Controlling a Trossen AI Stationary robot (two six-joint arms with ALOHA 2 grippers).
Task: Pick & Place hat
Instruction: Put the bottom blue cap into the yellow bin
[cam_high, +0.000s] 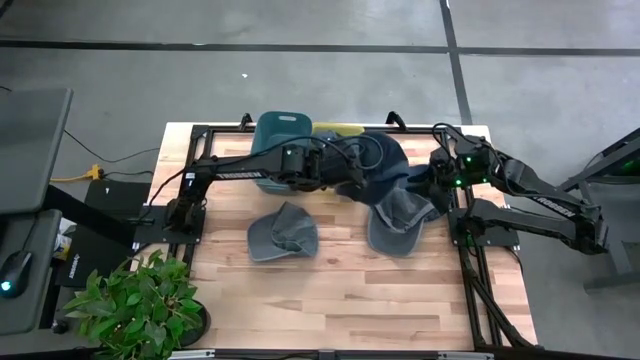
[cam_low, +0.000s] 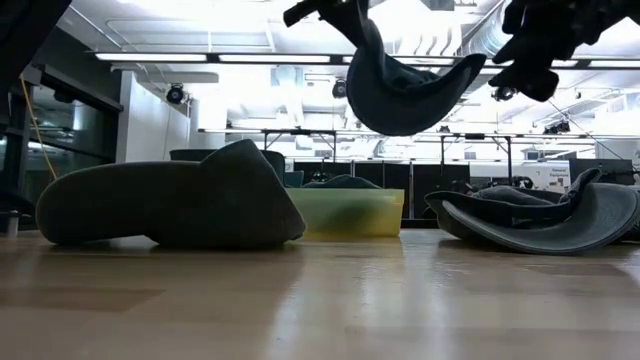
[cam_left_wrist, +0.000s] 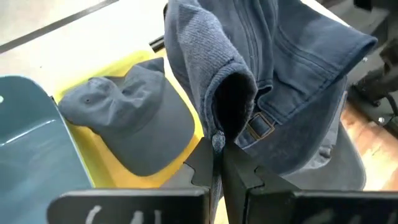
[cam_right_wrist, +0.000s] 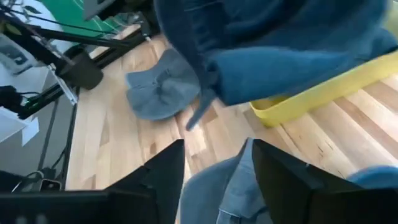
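The left gripper (cam_left_wrist: 219, 163) is pinched on the fabric edge of a blue denim hat (cam_left_wrist: 273, 81), holding it in the air above the yellow bin (cam_left_wrist: 177, 109), where another hat (cam_left_wrist: 134, 118) lies. The right gripper (cam_right_wrist: 217, 171) stands spread just beside the held hat, gripping nothing. Three more hats (cam_high: 283, 232) (cam_high: 400, 222) lie on the worktop (cam_high: 330, 290).

Bright ceiling lights (cam_low: 300, 57) glare low; wrist views perhaps slightly blurred.
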